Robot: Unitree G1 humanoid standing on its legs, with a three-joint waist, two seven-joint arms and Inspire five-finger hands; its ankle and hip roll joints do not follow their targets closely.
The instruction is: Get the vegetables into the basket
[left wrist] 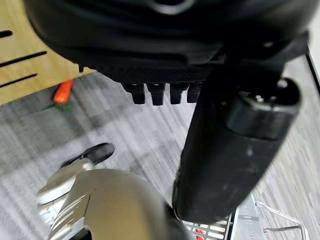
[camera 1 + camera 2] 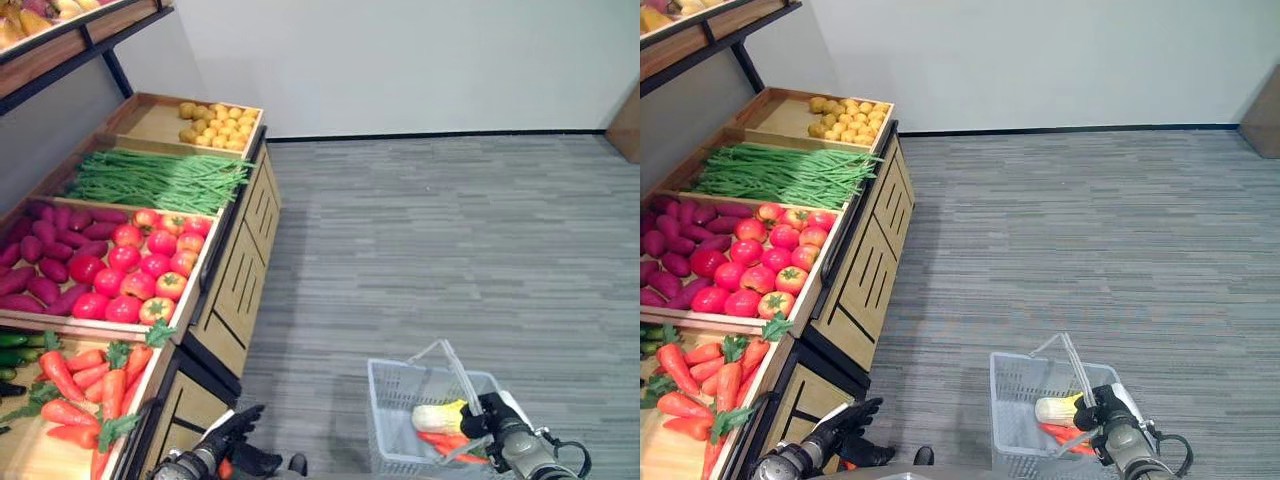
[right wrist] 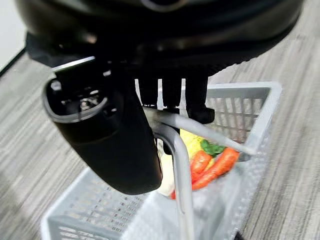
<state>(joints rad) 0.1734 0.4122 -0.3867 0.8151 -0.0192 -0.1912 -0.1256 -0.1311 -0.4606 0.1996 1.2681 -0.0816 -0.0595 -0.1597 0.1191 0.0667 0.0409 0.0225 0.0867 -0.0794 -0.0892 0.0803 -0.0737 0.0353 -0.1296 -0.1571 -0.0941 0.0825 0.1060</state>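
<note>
A pale grey plastic basket hangs low at the right, over the grey floor. My right hand is shut on its handle. Inside lie a white vegetable with yellow leaves and carrots. My left hand hovers low beside the wooden stand, fingers relaxed and holding nothing. One carrot lies on the floor by the stand's base, under that hand. More carrots fill the nearest crate at the lower left.
The wooden stand runs along the left with crates of tomatoes, purple sweet potatoes, green beans, yellow produce and cucumbers. A shelf hangs above. Open carpet stretches right to the white wall.
</note>
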